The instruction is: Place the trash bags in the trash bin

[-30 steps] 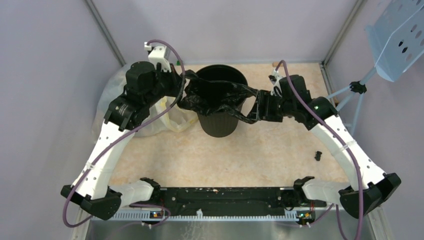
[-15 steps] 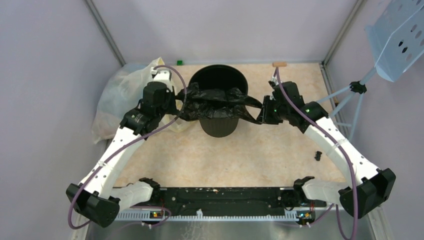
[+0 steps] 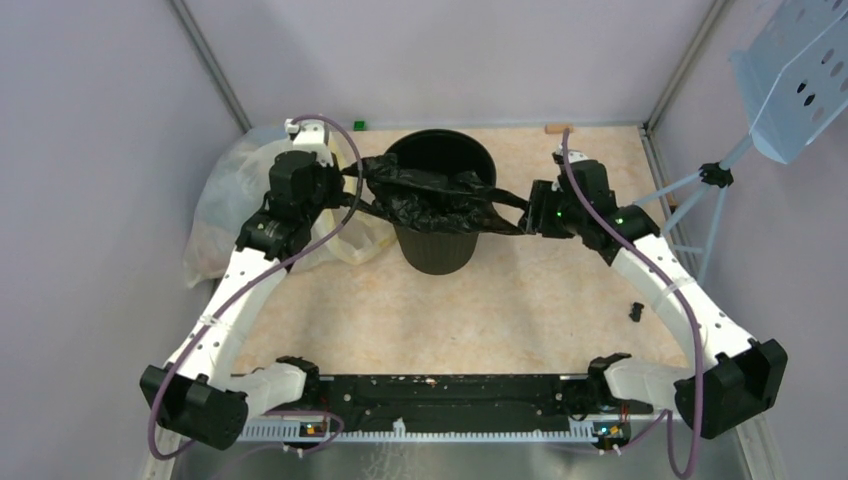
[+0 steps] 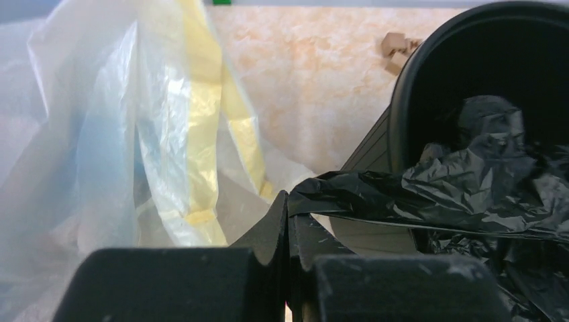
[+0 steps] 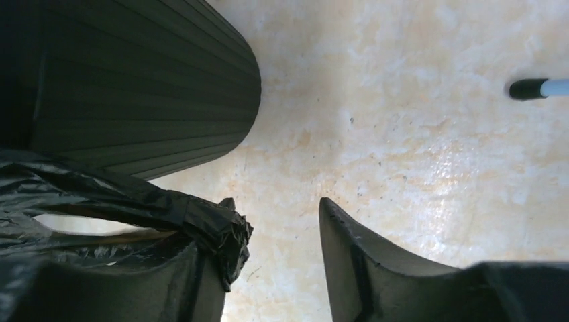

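The black trash bag [image 3: 430, 195] lies crumpled and stretched across the front half of the trash bin's [image 3: 436, 250] mouth, partly hanging inside. My left gripper [image 3: 350, 190] stands at the bin's left rim, shut on the bag's left end [image 4: 335, 194]. At the bin's right side, my right gripper [image 3: 527, 214] is open. The bag's right loop [image 5: 201, 218] is draped round its left finger, and the other finger [image 5: 362, 258] stands bare. In the right wrist view the ribbed bin wall [image 5: 134, 87] fills the upper left.
A big translucent pale-yellow bag [image 3: 225, 200] sits against the left wall, right beside my left gripper [image 4: 288, 208]. A blue perforated panel on a stand [image 3: 795, 80] is at the right, its foot [image 5: 527, 88] on the table. A small black piece [image 3: 636, 311] lies right of centre.
The bag still hangs over the bin's front wall and spans its mouth. My left gripper moved down and a little to the left; my right gripper drew a little to the right.
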Tool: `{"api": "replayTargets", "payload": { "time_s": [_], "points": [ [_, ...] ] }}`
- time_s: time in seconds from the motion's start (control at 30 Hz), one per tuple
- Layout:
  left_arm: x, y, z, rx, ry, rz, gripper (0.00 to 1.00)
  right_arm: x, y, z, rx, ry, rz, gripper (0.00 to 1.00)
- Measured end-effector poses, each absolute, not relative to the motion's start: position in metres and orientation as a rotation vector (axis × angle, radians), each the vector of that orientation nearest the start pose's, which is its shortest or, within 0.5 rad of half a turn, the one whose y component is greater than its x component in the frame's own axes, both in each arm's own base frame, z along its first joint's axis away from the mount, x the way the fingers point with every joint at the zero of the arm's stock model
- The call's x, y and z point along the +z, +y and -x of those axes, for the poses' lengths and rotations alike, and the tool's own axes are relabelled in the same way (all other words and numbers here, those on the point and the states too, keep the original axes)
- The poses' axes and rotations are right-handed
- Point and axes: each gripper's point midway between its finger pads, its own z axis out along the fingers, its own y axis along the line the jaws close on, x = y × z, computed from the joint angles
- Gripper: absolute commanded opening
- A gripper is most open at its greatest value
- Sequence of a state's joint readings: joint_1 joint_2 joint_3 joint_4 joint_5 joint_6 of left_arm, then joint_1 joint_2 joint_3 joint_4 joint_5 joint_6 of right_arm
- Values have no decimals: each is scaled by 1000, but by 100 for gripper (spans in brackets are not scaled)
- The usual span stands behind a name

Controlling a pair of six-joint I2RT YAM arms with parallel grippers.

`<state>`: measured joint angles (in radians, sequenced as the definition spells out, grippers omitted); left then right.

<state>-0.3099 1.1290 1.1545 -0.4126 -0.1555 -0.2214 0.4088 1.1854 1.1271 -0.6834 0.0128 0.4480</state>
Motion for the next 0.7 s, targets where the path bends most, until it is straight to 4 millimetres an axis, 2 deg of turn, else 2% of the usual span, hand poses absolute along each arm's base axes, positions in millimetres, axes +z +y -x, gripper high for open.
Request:
{"api": "replayTargets", "payload": {
  "time_s": [0.1, 0.23, 0.37, 0.47, 0.6, 0.7],
  "points": [
    [301, -100, -361, -231, 1908, -25, 0, 221, 144, -296, 435, 2292, -1, 62],
    [313, -111, -372, -275, 1878, -68, 1, 240, 153, -297, 494, 2214, 92, 66],
    [306, -123, -380, -319, 1896, -106, 2, 261, 154, -300, 485, 2149, 178, 72],
    [297, -128, -384, -336, 1920, -123, 2, 288, 155, -305, 470, 2072, 238, 74],
    [294, -131, -386, -349, 1931, -136, 2, 320, 168, -310, 477, 1942, 342, 72],
    [301, -133, -389, -354, 1919, -142, 2, 334, 185, -308, 485, 1875, 452, 71]
  ]
}}
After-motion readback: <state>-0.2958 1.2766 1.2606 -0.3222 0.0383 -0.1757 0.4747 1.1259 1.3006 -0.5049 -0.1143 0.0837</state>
